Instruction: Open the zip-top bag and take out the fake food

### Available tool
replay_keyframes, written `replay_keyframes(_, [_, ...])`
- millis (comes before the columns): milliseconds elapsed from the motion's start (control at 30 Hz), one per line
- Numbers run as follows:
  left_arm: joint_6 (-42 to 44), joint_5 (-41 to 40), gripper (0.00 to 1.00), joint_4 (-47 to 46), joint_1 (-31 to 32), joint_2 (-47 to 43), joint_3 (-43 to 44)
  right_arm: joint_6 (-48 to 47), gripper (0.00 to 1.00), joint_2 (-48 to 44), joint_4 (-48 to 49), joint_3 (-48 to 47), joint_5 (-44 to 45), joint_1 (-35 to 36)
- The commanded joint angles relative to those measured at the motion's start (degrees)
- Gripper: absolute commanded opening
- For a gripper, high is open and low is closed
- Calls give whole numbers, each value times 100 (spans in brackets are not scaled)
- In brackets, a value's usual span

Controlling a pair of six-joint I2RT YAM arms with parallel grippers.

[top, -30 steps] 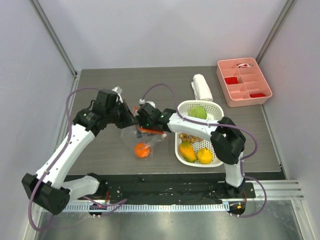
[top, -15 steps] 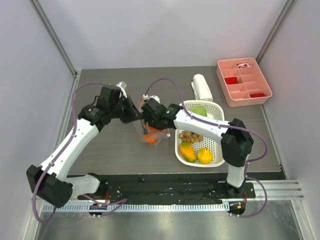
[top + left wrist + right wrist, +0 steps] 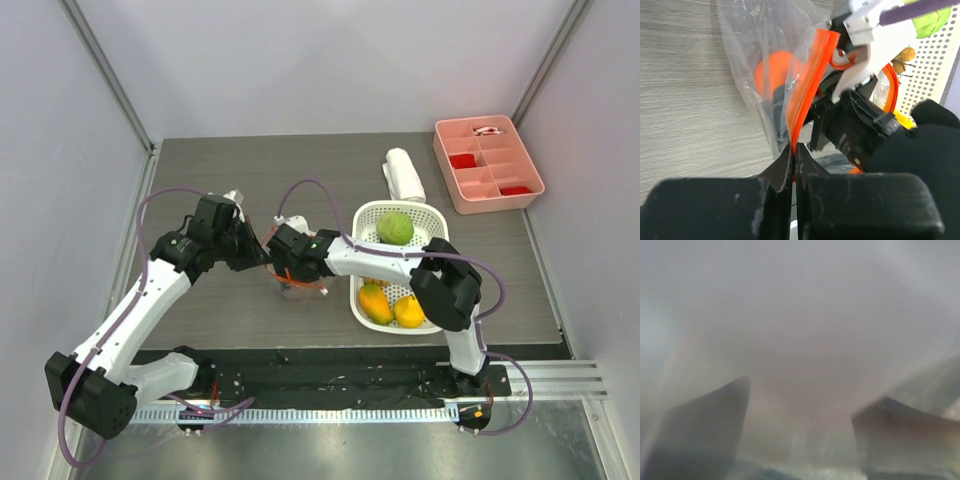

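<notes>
While your left gripper [image 3: 793, 156] pinches tight on the zip strip [image 3: 810, 75] of the bag [image 3: 745, 50], low in the left wrist view, your right gripper [image 3: 800, 432] sits in the mouth, jaws apart. The bag lies left of centre in the top view, with the orange [image 3: 771, 70] inside. Film could get nipped along with the fruit, or the strip could slip free. Plastic fogs the right wrist view, so the orange doesn't show there.

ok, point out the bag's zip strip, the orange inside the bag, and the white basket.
zip strip [image 3: 807, 85]: left wrist view, middle of its length.
orange [image 3: 771, 70]: left wrist view, its centre, seen through plastic.
white basket [image 3: 435, 218]: top external view, far right corner wall.
</notes>
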State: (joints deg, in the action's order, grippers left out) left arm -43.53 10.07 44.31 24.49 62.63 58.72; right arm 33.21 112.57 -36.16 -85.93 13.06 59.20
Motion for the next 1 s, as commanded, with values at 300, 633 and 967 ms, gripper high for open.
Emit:
replay_keyframes(300, [-6,39,0,7,-41,-322,-150,493,90,-253,584,24,821,4])
replay_keyframes(633, [-112,180,0,-55,-41,-260,-168,713,91,-342,540,-152,663,-259])
replay_keyframes(967, [-217,312,0,-125,-41,-155,-256,616,84,150,558,-328,777,-365])
